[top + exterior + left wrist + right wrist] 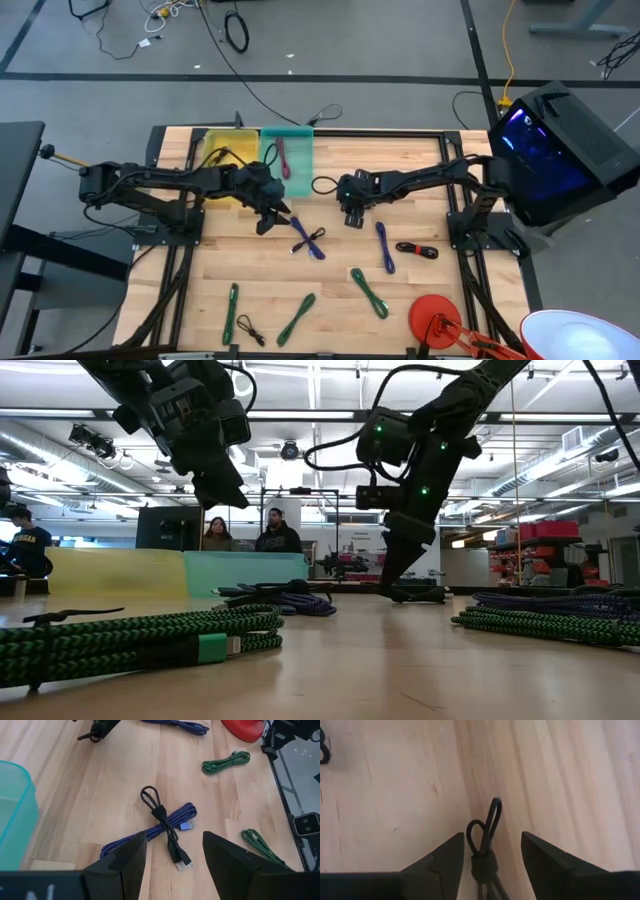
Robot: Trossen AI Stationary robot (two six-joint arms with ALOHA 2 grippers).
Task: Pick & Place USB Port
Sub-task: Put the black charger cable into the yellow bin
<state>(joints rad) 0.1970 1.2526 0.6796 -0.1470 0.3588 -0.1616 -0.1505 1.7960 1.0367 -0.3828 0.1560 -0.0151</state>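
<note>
Several bundled USB cables lie on the wooden table. My left gripper (269, 220) (172, 837) hangs open above a blue cable bundle (186, 814) (309, 241), which has a black cable (161, 812) lying across it. My right gripper (352, 216) (492, 837) (392, 575) is open and points down close to the table. A small black cable bundle (488, 827) lies flat between its fingers with its loops pointing away; I see no touch. The teal bin (300, 135) and yellow bin (212, 137) stand at the far edge.
Other cables lie about: a blue one (385, 246), a red-and-black one (417, 250), green ones (368, 292) (297, 318) (231, 310) and a black one (250, 328). A red object (432, 316) sits at the near right. People stand in the room behind the table.
</note>
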